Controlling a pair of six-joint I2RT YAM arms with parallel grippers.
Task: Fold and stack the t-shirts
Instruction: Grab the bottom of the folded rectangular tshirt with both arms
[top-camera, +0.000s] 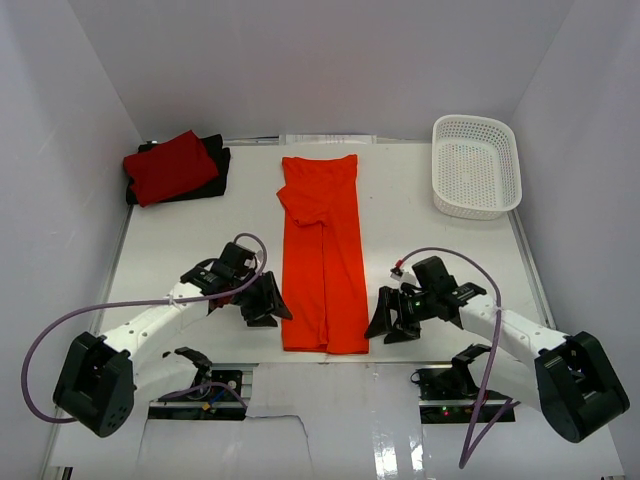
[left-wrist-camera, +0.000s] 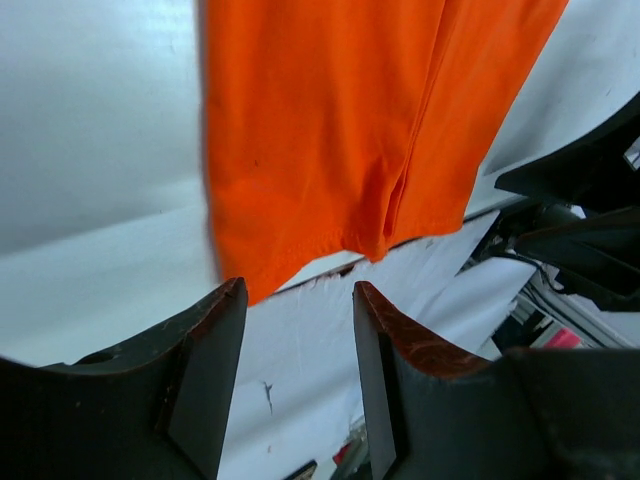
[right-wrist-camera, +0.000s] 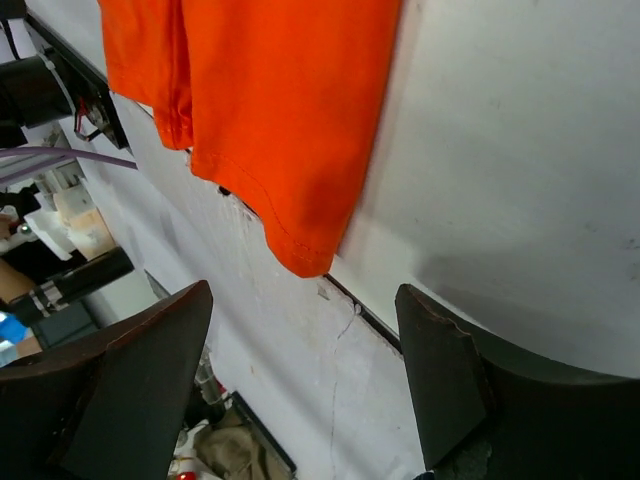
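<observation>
Presently my left tool (top-camera: 270, 310) and right tool (top-camera: 388, 322) stand open and empty beside the orange shirt (top-camera: 322, 260); I advise pinching both near corners evenly, then folding toward the collar.

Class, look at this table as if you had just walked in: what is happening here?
Two robot arms are folding t-shirts. The orange t-shirt lies in the middle of the table, folded lengthwise into a long strip. The left pincer and the right pincer stand open on either side of its near end, holding nothing. At the far left a folded red t-shirt lies on a black t-shirt. A white basket sits at the far right.
</observation>
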